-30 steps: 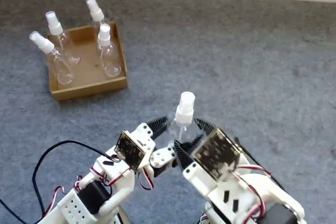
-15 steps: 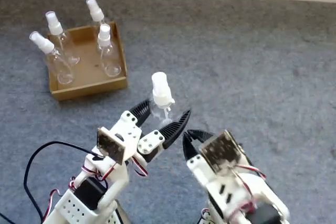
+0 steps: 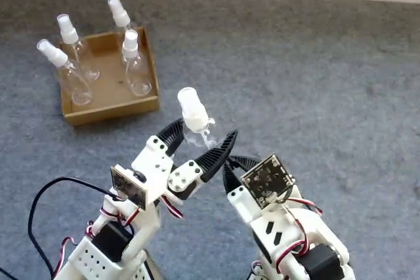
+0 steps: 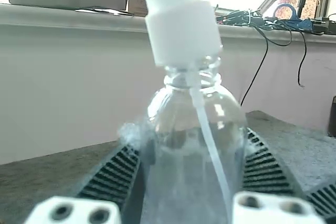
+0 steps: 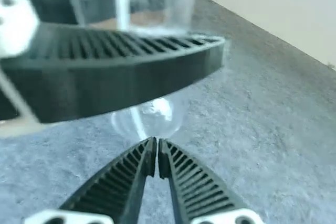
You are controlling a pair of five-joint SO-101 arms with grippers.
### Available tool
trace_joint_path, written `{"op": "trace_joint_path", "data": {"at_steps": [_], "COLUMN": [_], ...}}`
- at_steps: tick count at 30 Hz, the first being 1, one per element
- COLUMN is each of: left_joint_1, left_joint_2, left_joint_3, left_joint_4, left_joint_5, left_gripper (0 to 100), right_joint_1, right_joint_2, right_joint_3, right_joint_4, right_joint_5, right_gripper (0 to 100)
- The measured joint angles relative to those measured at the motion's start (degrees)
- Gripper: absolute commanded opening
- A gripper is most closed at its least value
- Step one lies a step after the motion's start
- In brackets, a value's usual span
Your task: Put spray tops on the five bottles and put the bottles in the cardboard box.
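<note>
Left gripper (image 3: 204,133) clamped on capped bottle (image 3: 194,121), tilted above carpet (image 3: 315,83); right gripper (image 5: 157,142) closed, empty, just beside

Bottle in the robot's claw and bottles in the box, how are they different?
The held bottle hangs tilted in the left gripper; the boxed bottles stand in the cardboard box. The held bottle's spray top sits crooked; the boxed bottles' tops look straight. All are clear with white tops.
</note>
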Motion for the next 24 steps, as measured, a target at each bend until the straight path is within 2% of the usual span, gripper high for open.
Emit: {"op": "trace_joint_path", "data": {"at_steps": [6, 13, 18, 24], "left_joint_1": [0.1, 0.2, 0.2, 0.1], "left_joint_2": [0.0, 0.0, 0.0, 0.0], "left_joint_3": [0.0, 0.0, 0.0, 0.0], "left_joint_4": [0.0, -2.5, -2.8, -2.8], "left_joint_5": [0.0, 0.0, 0.6, 6.2], "left_gripper": [10, 10, 10, 10], "right_joint_1": [-7.2, -11.6, -12.0, -12.0], "right_joint_2": [0.0, 0.0, -0.1, 0.0], "right_joint_3": [0.0, 0.0, 1.1, 9.6], "right_joint_4": [0.0, 0.0, -1.9, -8.8], "right_joint_5": [0.0, -1.6, -5.1, -5.5], "right_gripper": [0.5, 0.5, 0.5, 0.5]}}
